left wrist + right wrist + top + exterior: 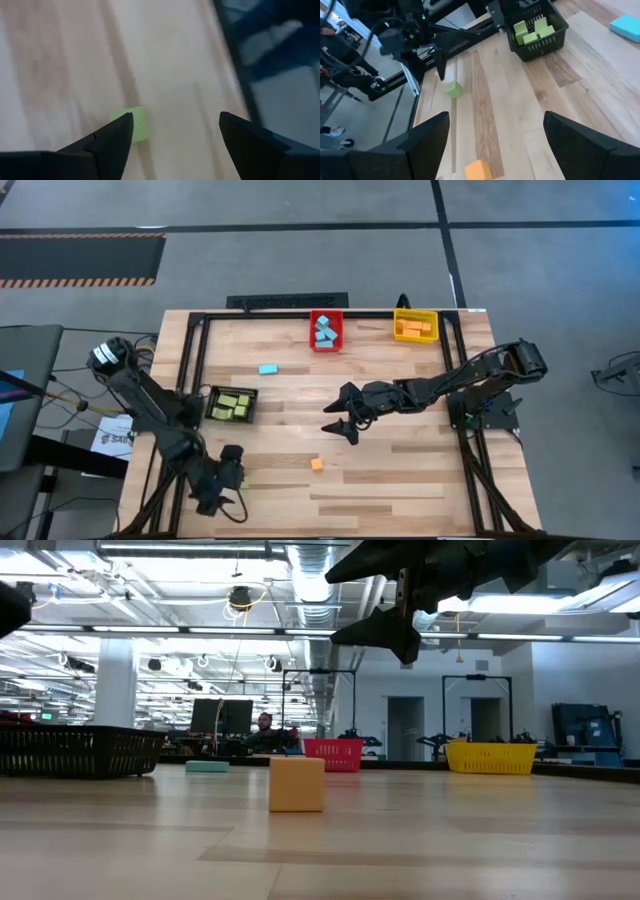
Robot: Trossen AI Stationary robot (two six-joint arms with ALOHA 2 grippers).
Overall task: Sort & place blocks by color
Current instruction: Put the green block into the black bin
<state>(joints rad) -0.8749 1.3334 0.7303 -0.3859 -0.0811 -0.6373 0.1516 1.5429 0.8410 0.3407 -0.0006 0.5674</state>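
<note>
The left pincer (pixel 232 467) hangs low near the front left corner of the tabletop (pixel 400 470), its fingers spread wide, with a small green block (pixel 135 124) lying just beside one fingertip and not yet between the two. In the right wrist view the same green block (pixel 454 89) sits on bare wood, apart from everything else, with the left arm's dark fingers poised over it.

The right pincer (pixel 343 420) hovers above the middle of the tabletop, also wide and holding nothing. A loose orange block (pixel 317 464) lies on the wood in front of it, and a light blue block (pixel 268 369) lies farther back on the left half.

Three bins hold what is already sorted: the black bin (pixel 212 392) at the left has green blocks, the red bin (pixel 311 330) at the far edge has light blue ones, and the yellow bin (pixel 397 315) next to it has orange ones. Three blocks appear to remain loose.

The green block looks stiff, very light and smooth-sided, so it would likely skid or tip if nudged by one finger alone. A sound grip would centre the fingers over it and close on two opposite flat faces, low enough that it cannot pivot out.
</note>
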